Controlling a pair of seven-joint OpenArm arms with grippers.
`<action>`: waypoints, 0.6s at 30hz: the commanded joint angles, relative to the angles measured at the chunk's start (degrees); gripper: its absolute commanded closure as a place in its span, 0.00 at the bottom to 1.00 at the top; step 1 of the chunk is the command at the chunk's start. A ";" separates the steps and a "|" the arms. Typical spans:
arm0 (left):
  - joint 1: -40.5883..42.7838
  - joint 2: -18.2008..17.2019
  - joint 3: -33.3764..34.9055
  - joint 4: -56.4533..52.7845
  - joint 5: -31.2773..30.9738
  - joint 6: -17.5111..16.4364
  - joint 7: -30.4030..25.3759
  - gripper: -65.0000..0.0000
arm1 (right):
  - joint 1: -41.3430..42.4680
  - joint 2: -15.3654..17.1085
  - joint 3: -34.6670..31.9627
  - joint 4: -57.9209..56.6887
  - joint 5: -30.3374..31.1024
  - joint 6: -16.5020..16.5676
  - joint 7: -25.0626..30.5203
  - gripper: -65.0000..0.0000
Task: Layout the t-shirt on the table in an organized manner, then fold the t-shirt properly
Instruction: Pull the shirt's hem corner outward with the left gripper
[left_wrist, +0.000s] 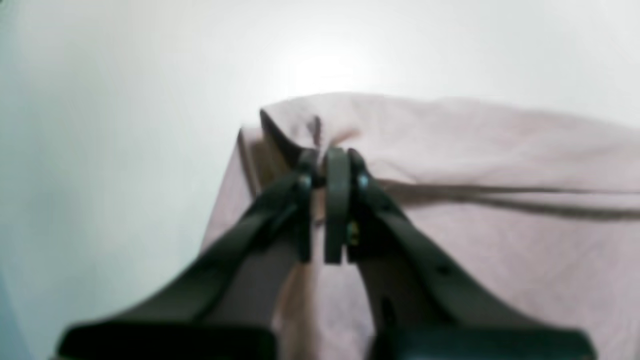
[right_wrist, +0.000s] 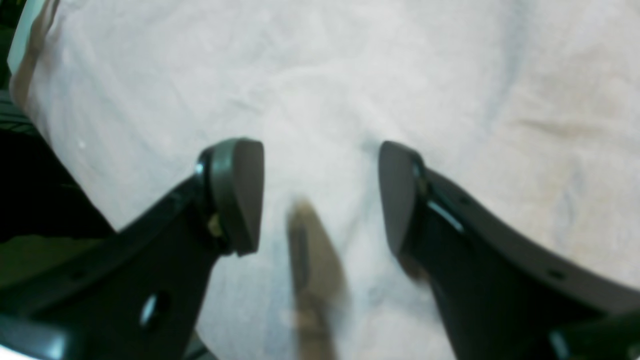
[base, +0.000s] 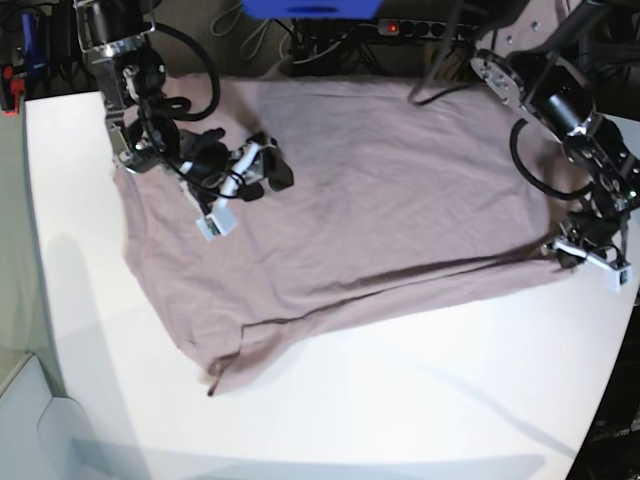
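While the t-shirt (base: 340, 200) lies spread across the far half of the table (base: 400, 400), my left gripper (left_wrist: 325, 155) is pinched together on its right corner, and my right gripper (right_wrist: 320, 195) hangs spread apart above the cloth's far left part.

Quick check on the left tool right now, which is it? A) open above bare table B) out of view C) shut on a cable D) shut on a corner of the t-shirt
D: in the left wrist view the left tool has its jaws pressed together on a bunched corner of the t-shirt, at the cloth's edge on the table.
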 joint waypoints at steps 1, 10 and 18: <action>-2.38 -1.02 0.20 1.24 -0.92 -0.40 -1.19 0.99 | 0.52 0.67 0.35 0.55 -0.23 0.22 -0.09 0.44; -8.97 -2.60 5.48 0.19 -0.66 0.21 -1.89 0.99 | 0.52 1.55 0.17 0.55 -0.23 0.22 -0.09 0.44; -16.71 -6.03 8.99 -13.26 -0.39 2.50 -9.89 0.99 | 0.52 1.82 0.35 0.55 -0.23 0.22 -0.09 0.44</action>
